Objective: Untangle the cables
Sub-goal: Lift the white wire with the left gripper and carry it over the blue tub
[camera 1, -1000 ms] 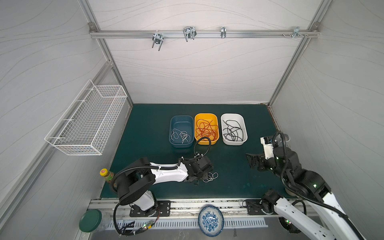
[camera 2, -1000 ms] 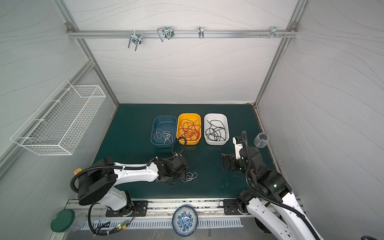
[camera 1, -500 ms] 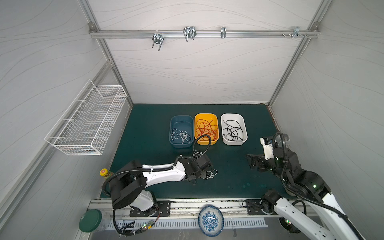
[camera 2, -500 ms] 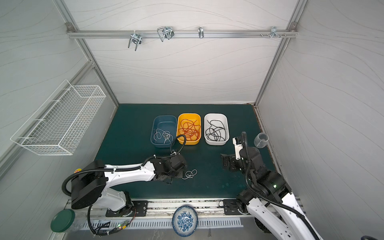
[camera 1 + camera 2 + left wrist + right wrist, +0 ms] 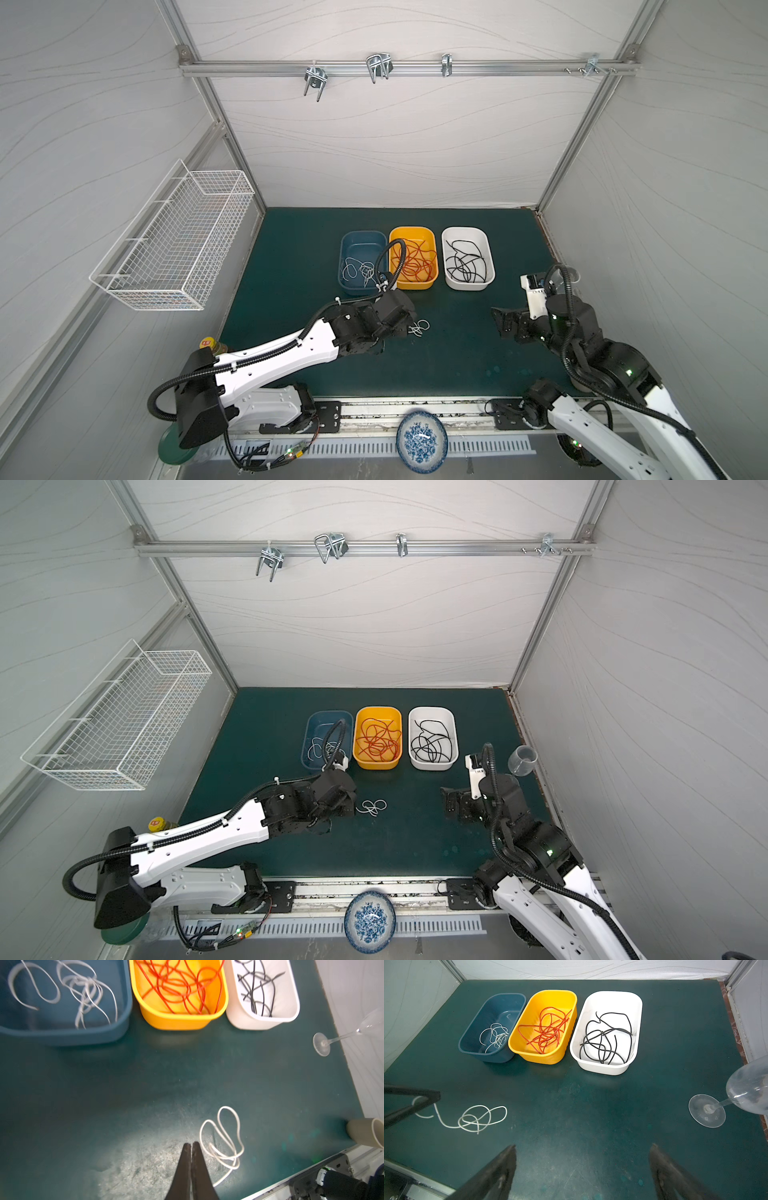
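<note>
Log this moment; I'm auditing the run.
left hand: shut, holding loose white cable | right hand: open, empty | blue bin: white cables | yellow bin: red cables | white bin: black cables

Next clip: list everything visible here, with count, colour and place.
blue bin: one, back row, leftmost
yellow bin: one, back row, middle
white bin: one, back row, rightmost
white cables: several, tangled in the blue bin
red cables: several, in the yellow bin
black cables: several, in the white bin
loose white cable: one, looped in the left gripper, front centre
stemmed glass: one, clear, right mat edge
wire basket: one, white, left wall
plate: one, blue-patterned, front rail
green lid: one, front left
bottle: one, yellow cap, front left
left gripper: black, shut, holding the loose white cable
right gripper: black, open, over the mat
</note>
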